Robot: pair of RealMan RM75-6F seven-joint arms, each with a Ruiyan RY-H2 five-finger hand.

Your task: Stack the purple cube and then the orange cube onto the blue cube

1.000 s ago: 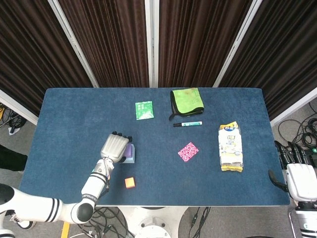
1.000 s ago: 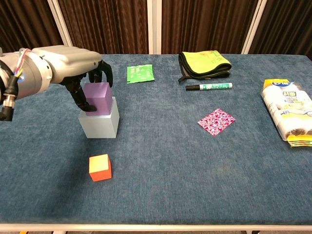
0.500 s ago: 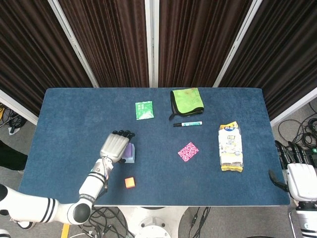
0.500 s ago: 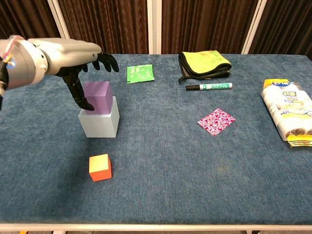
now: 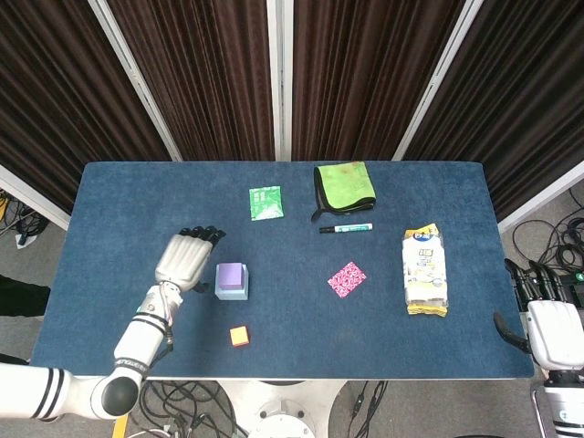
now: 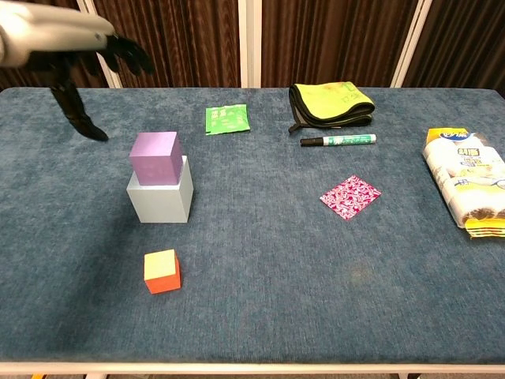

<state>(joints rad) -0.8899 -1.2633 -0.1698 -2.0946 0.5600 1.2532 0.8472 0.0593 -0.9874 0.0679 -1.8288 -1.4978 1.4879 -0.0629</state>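
Note:
The purple cube (image 6: 155, 157) (image 5: 230, 276) sits on top of the pale blue cube (image 6: 161, 199) (image 5: 234, 292), left of the table's middle. The orange cube (image 6: 162, 271) (image 5: 240, 337) lies alone on the cloth nearer the front edge. My left hand (image 5: 184, 260) (image 6: 67, 47) hovers left of the stack, raised, fingers spread, holding nothing and clear of the cubes. The right hand shows just off the table's right front corner.
A green packet (image 5: 265, 203), a folded green cloth (image 5: 344, 186), a marker (image 5: 345, 228), a pink patterned square (image 5: 347, 279) and a yellow-white snack bag (image 5: 425, 270) lie across the back and right of the blue table (image 5: 119, 210).
My left hand let go of the purple cube, opened its fingers, and drew up and away to the left. The purple cube stays on the blue cube.

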